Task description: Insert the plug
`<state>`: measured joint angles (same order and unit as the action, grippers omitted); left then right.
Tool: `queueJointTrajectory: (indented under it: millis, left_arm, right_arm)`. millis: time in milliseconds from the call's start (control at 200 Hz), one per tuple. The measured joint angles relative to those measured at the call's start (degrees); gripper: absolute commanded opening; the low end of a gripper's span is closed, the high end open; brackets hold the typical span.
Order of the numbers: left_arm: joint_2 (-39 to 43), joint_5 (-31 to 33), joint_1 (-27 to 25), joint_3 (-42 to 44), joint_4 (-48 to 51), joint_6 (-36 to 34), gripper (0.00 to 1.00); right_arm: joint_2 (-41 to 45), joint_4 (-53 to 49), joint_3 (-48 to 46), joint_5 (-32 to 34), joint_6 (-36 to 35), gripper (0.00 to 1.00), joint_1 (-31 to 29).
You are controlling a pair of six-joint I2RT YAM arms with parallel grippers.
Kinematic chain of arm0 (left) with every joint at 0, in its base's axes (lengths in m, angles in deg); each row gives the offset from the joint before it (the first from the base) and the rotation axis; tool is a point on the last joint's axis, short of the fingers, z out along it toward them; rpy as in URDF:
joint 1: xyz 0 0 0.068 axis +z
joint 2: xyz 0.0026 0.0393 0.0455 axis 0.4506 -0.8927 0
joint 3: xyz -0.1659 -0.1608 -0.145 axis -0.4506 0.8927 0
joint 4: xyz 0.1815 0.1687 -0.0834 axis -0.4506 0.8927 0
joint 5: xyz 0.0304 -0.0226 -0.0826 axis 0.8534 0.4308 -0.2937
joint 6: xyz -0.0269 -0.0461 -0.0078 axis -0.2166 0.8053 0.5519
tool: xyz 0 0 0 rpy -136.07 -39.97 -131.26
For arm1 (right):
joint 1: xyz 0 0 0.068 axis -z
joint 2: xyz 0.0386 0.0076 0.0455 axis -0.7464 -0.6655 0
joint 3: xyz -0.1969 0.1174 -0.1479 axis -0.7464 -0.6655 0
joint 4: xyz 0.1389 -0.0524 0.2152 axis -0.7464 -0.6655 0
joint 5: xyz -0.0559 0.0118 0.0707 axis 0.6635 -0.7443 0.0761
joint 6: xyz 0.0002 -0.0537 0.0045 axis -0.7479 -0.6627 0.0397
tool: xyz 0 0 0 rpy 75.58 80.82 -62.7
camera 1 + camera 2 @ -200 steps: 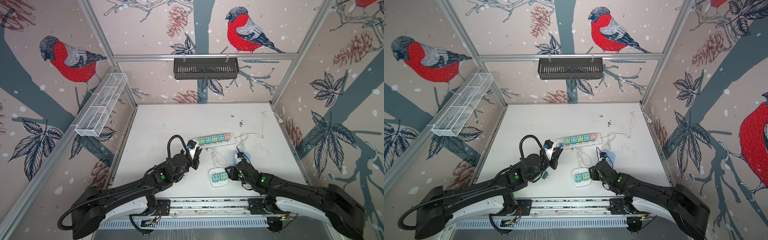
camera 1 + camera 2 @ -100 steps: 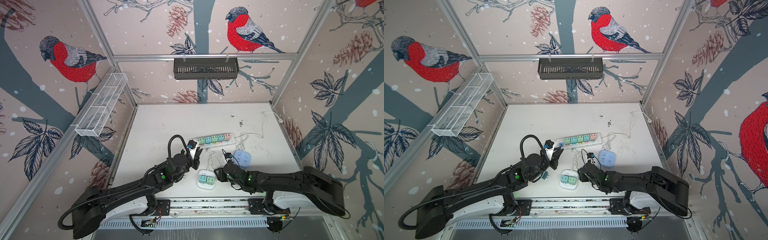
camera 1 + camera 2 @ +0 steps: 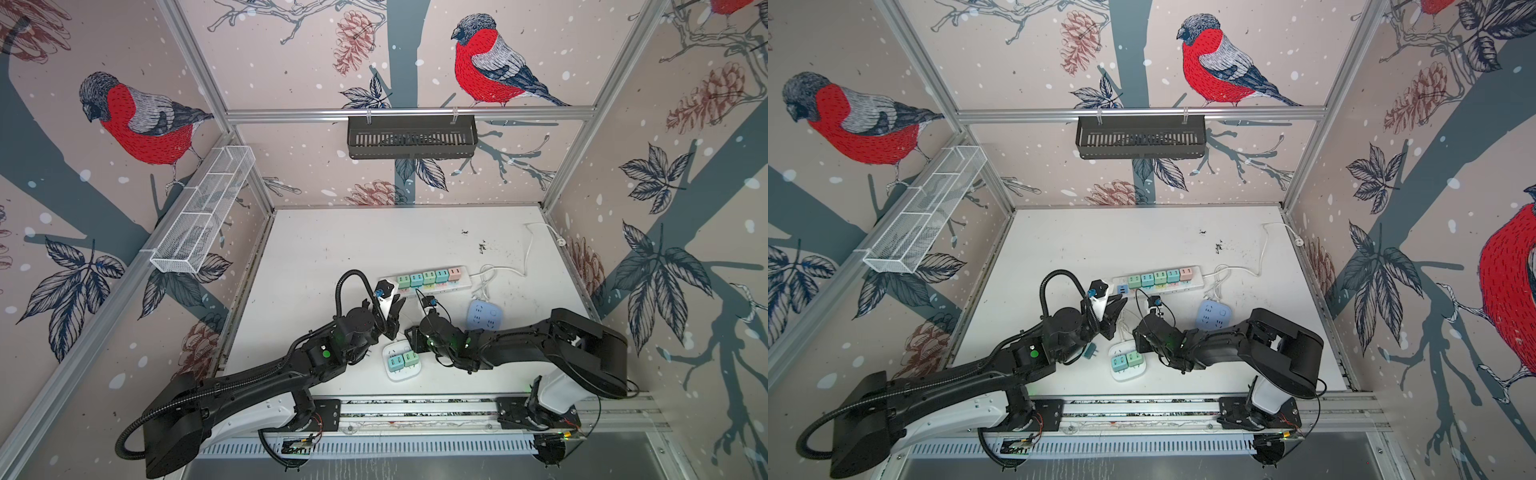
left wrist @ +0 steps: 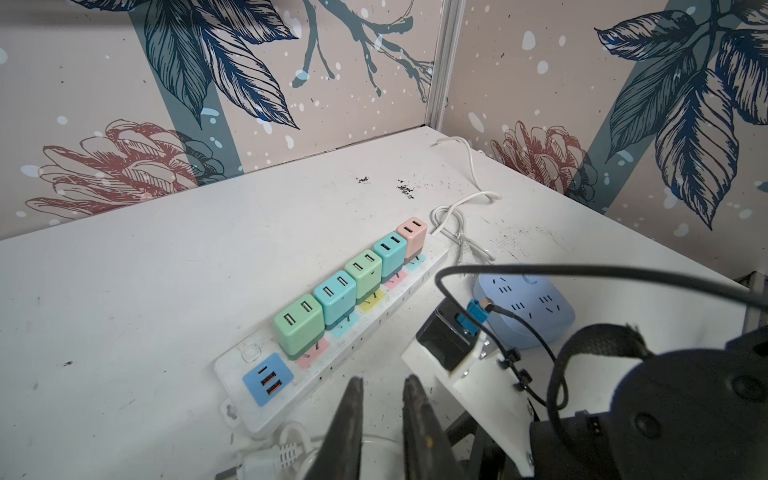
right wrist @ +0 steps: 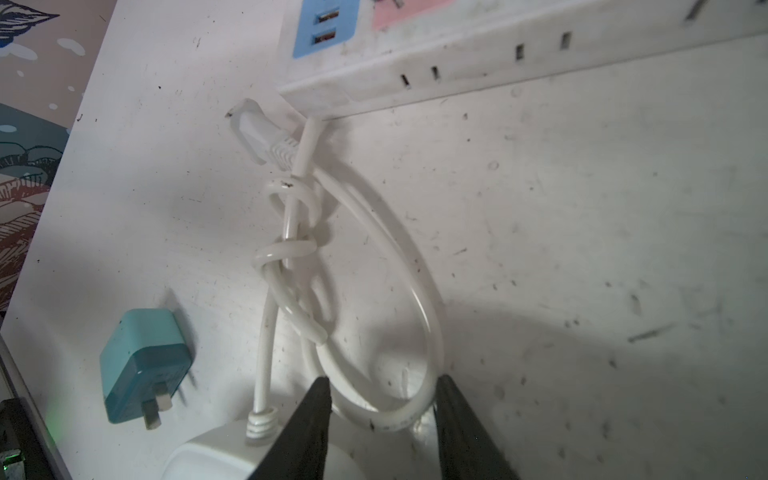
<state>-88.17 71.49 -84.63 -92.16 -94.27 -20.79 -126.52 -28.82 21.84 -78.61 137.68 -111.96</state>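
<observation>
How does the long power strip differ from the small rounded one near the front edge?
The long power strip is a narrow bar carrying five adapters in a row; the small strip is a rounded square carrying two adapters. The long power strip has a blue USB panel at one end; the small strip shows none. Both are white and corded.

Honestly can't read a single thing in this one. No brand, number or label comes through on the power strip (image 4: 320, 384), the little USB plugs (image 4: 298, 323) sitting in it, or the blue socket block (image 4: 540, 309). The coloured stickers (image 4: 314, 356) on the strip look like plain patches, with no writing I can make out.
</observation>
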Motion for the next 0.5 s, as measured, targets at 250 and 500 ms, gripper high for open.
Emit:
queueJointTrajectory:
  millis: [250, 500]
  left_arm:
    - [0.0, 0.0, 0.0, 0.0, 0.0, 0.02, 0.2]
    - [0.02, 0.0, 0.0, 0.0, 0.0, 0.02, 0.21]
  right_arm:
    - [5.86, -8.92, 0.02, 2.01, -1.18, 0.5, 0.0]
    - [24.22, -22.62, -0.44, 13.75, -1.18, 0.69, 3.23]
